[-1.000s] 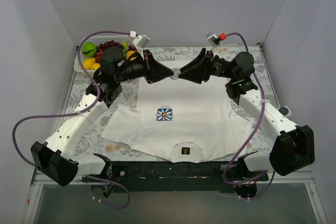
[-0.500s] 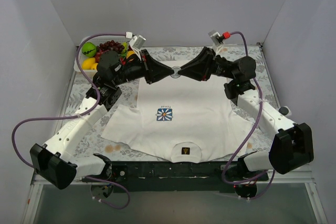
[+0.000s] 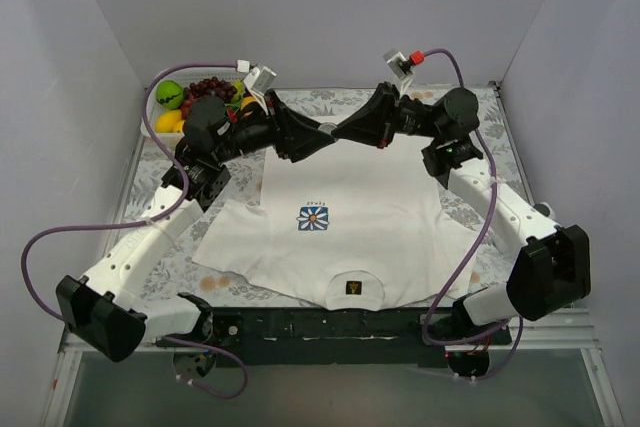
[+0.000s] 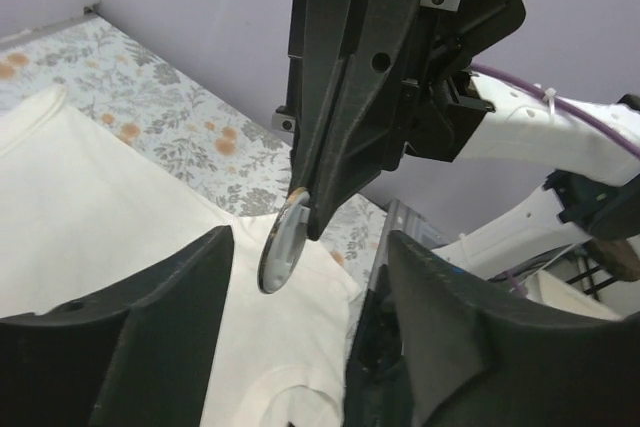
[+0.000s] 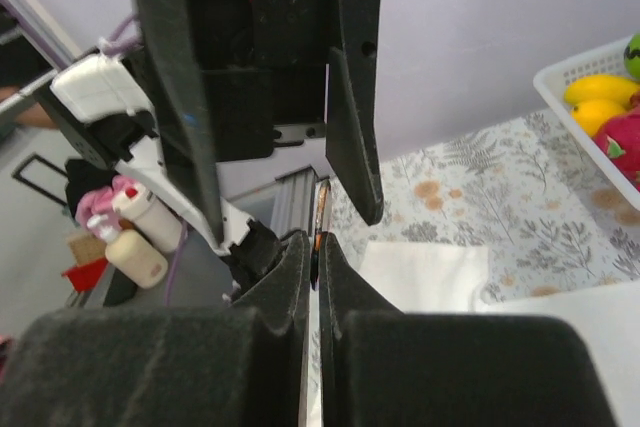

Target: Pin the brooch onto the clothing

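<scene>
Two hands meet tip to tip in the upper middle of the overhead view, above the far hem of the shirt; the right hand [image 3: 338, 133] is clamped on the brooch [image 3: 326, 129], its two fingers pressed tight with the little disc nipped by its upper edge; seen from the left wrist, the brooch [image 4: 281, 247] hangs edge-on and tilted below the right hand [image 4: 305, 209], pale side showing, in the air above the white cloth; the left hand [image 3: 312, 139] has its jaws spread, one finger [image 4: 140, 317] at the lower left of its own view and the other at the lower right, the disc in the gap between them and touching neither; from the right wrist only a thin sliver of the disc shows between the closed fingers [image 5: 275, 287], with the left hand gaping opposite. Below them the T-shirt [image 3: 360, 197] lies flat on the worktop [image 3: 503, 142], neck toward the bottom of the frame; its daisy print [image 3: 314, 218] sits left of centre and its dark neck label [image 3: 352, 289] near the bottom edge; a white basket [image 5: 585, 60] of fruit stands at the worktop's upper left corner.
</scene>
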Robot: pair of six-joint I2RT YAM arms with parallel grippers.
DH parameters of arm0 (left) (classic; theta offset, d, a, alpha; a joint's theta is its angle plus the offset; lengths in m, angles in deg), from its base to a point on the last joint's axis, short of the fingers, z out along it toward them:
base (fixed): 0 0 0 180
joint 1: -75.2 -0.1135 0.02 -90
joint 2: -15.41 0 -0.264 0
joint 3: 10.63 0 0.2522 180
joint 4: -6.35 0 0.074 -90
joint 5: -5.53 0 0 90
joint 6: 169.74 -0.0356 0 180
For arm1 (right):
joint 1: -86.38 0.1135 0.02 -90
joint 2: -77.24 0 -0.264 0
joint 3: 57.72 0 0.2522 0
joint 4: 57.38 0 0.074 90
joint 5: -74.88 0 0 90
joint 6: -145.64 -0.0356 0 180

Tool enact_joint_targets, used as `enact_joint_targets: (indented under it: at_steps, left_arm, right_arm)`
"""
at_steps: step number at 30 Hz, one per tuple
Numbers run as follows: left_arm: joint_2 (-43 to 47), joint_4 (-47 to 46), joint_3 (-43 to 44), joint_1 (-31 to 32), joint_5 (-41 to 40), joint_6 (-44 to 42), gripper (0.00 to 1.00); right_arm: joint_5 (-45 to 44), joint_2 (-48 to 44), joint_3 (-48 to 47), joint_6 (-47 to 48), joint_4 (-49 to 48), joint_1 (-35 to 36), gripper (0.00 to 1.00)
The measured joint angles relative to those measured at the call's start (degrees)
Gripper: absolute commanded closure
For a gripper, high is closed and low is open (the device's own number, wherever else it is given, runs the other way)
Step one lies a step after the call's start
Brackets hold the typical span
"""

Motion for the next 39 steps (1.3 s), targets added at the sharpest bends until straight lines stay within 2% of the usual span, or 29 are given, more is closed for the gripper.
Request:
enact_joint_targets:
  at_steps: [2,8,18,22,23,31,39]
  left_arm:
    - [-0.2,3.7,2.0,0.0,-0.6,-1.6,0.25]
    - [-1.6,12.4,9.0,-1.5,-0.1,-6.0,0.23]
    - [-10.1,20.7,13.4,-5.1,15.8,-9.3,0.29]
    - [-12.6,23.3,13.9,-5.1,20.1,-10.1,0.38]
    - [-12.8,23.6,13.9,-5.1,20.5,-10.1,0.43]
    - [-13.0,24.2,13.9,-5.1,21.9,-10.6,0.61]
    - [-13.3,23.0,13.9,-5.1,21.9,-9.7,0.81]
  right_arm:
    - [1.4,1.1,-3.3,4.6,6.3,0.0,0.99]
    - [7.3,3.2,-10.6,16.9,21.2,-0.8,0.99]
    - [19.3,8.4,-15.8,23.6,32.0,-1.5,0.99]
    - [21.1,8.5,-15.8,24.2,33.2,-1.5,0.99]
    - [21.2,8.5,-15.8,24.2,33.4,-1.5,0.99]
    - [21.0,8.5,-15.9,25.1,34.4,-1.6,0.99]
    - [17.8,8.5,-20.3,33.9,47.5,-1.6,0.99]
